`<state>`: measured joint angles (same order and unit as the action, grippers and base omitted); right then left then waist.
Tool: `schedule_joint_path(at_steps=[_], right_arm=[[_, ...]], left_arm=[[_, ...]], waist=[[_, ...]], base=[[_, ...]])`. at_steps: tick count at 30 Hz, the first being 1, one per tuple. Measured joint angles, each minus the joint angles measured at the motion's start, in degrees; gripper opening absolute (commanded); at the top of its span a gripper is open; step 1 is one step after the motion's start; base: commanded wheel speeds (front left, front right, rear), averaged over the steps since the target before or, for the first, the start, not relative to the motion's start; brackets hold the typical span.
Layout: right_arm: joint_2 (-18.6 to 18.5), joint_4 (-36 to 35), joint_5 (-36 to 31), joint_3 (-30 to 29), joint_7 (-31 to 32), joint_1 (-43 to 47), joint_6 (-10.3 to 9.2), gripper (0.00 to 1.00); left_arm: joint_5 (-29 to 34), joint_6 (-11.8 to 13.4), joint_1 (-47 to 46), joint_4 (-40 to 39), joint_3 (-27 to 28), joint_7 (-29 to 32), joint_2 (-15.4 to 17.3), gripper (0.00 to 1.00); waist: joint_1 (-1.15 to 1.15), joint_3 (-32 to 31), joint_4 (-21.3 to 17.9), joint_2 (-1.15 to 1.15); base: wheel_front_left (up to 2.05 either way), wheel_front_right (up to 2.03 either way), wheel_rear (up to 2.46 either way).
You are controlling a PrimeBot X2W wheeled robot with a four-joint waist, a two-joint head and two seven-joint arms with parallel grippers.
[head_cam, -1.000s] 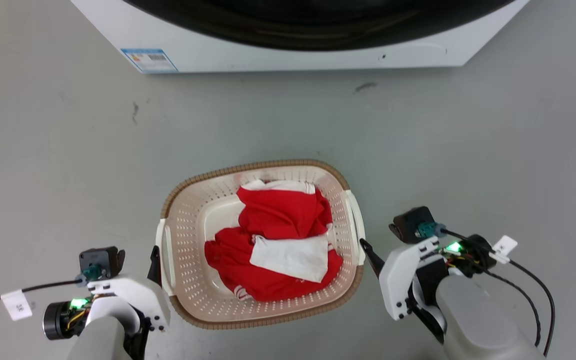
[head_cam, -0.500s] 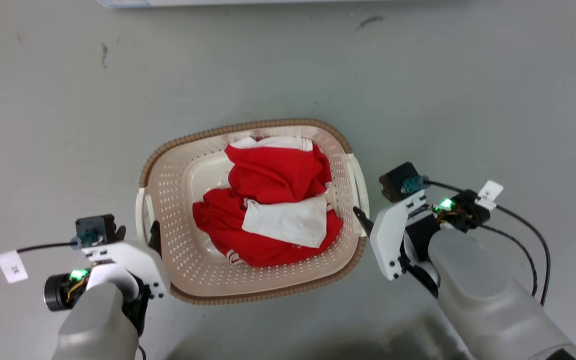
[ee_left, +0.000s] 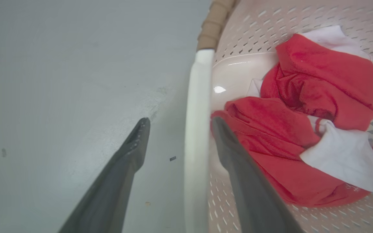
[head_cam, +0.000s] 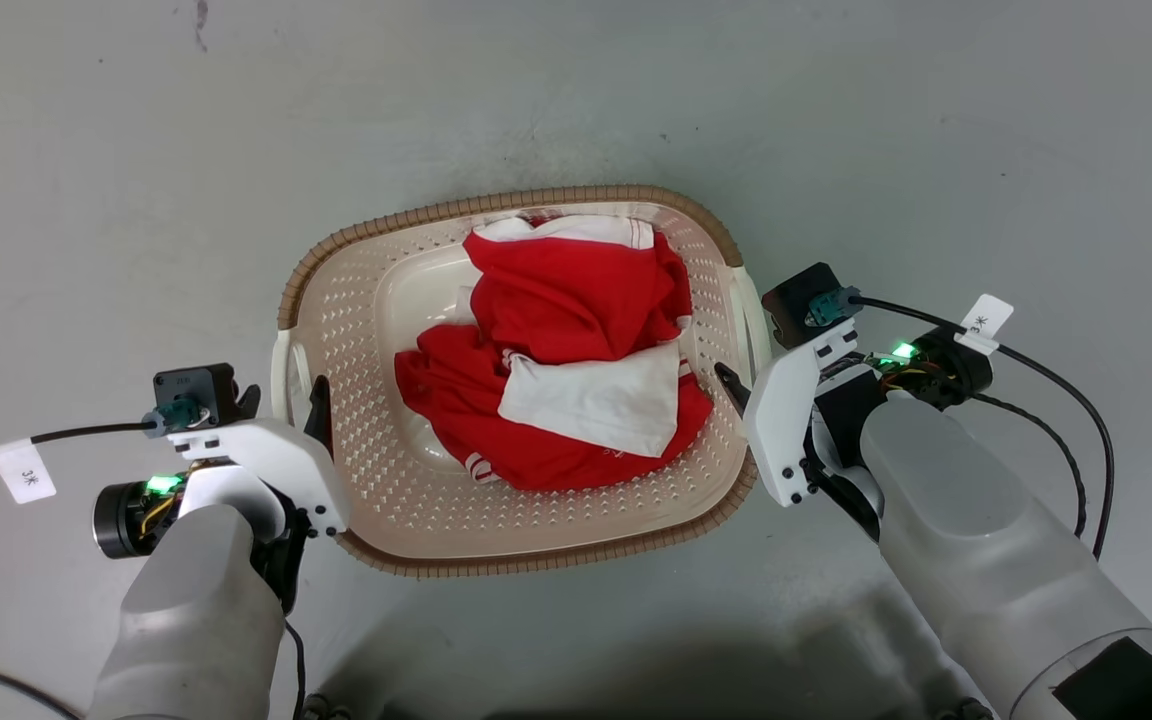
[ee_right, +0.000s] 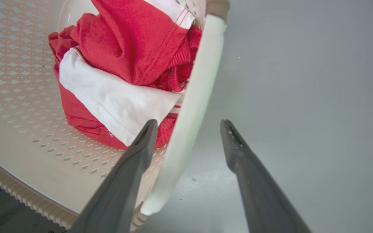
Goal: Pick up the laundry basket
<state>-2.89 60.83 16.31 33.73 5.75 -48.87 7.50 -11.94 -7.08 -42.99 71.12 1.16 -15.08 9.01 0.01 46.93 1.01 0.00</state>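
Note:
The laundry basket [head_cam: 496, 205], cream with perforated walls and a brown woven-look rim, stands on the grey floor at the middle of the head view. Red and white clothes [head_cam: 576, 360] lie in it. My left gripper [head_cam: 298, 400] is open at the basket's left white handle [ee_left: 199, 97]. In the left wrist view its fingers [ee_left: 134, 152] stand one on each side of that handle, my left gripper [ee_left: 180, 120] clear of it. My right gripper [head_cam: 748, 378] is open at the right white handle [ee_right: 202, 64], which passes through my right gripper [ee_right: 189, 122] untouched.
Bare grey floor [head_cam: 936, 150] surrounds the basket on all sides. Black cables [head_cam: 1066, 390] trail from both wrists. A dark shadow lies on the floor at the bottom of the head view.
The head camera has tilted down, so the washing machine has left the top of the picture. Both grippers have come down until their fingers straddle the basket's handles.

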Motion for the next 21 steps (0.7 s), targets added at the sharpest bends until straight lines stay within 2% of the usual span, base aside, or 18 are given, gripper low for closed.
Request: schedule_joint_path(at_steps=[8, 9, 10, 11, 12, 21], right_arm=[[0.0, 1.35, 3.01, 2.9, 1.43, -0.5, 0.0, 1.0], [0.0, 1.32, 3.57, 3.26, 1.45, -0.5, 0.0, 1.0], [0.03, 1.54, 4.1, 3.57, 1.78, -0.6, 0.0, 0.84], [0.02, 1.81, 4.43, 3.98, 2.15, -0.71, 0.0, 0.27], [0.01, 1.85, 4.93, 4.25, 2.3, -0.71, 0.0, 0.0], [0.09, 2.24, 8.06, 7.51, 2.36, -1.37, -0.12, 0.0]], left_arm=[[-0.47, -0.24, -1.24, 0.83, -1.14, 0.01, -0.82, 1.0], [-0.75, -0.25, -1.41, 1.01, -1.21, 0.01, -0.87, 0.74], [-0.92, -0.26, -1.63, 1.15, -1.36, 0.01, -0.87, 0.39], [-0.94, -0.3, -1.82, 1.23, -1.51, 0.01, -0.87, 0.0], [-1.04, -0.31, -1.98, 1.3, -1.62, 0.01, -0.89, 0.0], [-3.18, -0.47, -2.32, 1.77, -2.92, -0.15, -1.27, 0.0]], waist=[[0.0, 1.75, 0.84, 0.0], [0.0, 1.96, 0.89, 0.0], [0.0, 2.15, 0.9, 0.0], [0.0, 2.31, 0.9, 0.0], [0.0, 2.46, 0.89, 0.0], [0.0, 2.75, 0.72, 0.0]], base=[[0.0, 0.0, 0.0], [0.0, 0.0, 0.0], [0.0, 0.0, 0.0], [0.0, 0.0, 0.0], [0.0, 0.0, 0.0], [0.0, 0.0, 0.0]])
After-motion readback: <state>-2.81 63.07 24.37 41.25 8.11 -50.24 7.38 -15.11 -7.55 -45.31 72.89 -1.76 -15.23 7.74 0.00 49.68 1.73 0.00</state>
